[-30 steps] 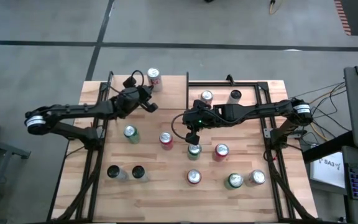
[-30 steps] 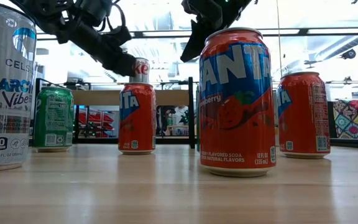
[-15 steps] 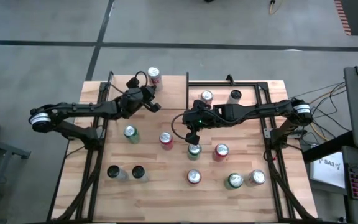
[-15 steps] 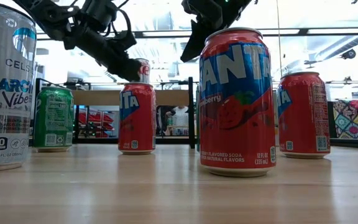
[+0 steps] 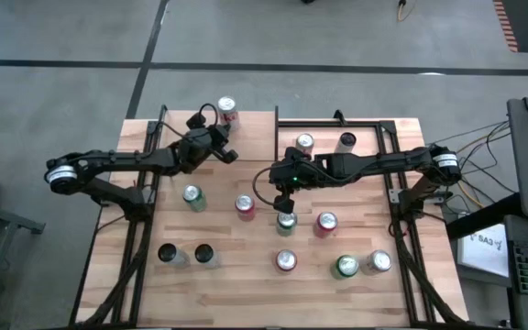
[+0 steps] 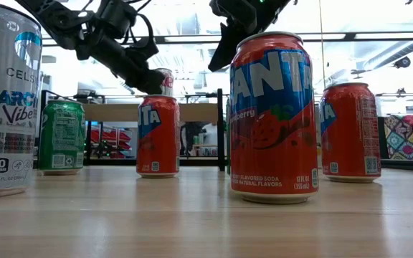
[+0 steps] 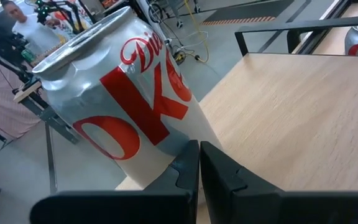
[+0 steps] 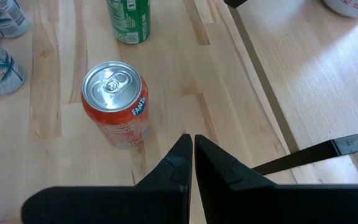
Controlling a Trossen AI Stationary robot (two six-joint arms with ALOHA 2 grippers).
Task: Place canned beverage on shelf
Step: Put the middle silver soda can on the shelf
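Note:
A silver-and-red Diet Coke can (image 7: 123, 99) stands upright on its base at the far edge of the shelf (image 5: 255, 137), a raised light board (image 7: 291, 112) with black posts at the table's far left. My left gripper (image 7: 199, 149) is shut and reaches over the shelf, its tips close to the can's lower side. In the low view it (image 6: 151, 84) overlaps the can (image 6: 165, 81). My right gripper (image 5: 285, 202) is shut and hovers over the table's middle. An orange Fanta can (image 8: 115, 102) stands on the table ahead of it. My left gripper's shut fingertips (image 7: 191, 155) stand level at the Diet Coke can's side wall near its bottom (image 7: 166, 155). They come from the table's left. I cannot tell whether they touch the can, which stands upright on the shelf.
Several cans stand on the tabletop: a green one (image 5: 192, 195), a green-topped one (image 5: 286, 220) just near of my right gripper, a red one (image 5: 326, 222), others along the near edge (image 5: 286, 261). Two more cans (image 5: 304, 142) stand at the far right, inside a black frame.
My left gripper, still shut, has crept a little toward the Diet Coke can and slightly down. The can has shifted slightly toward the far edge.

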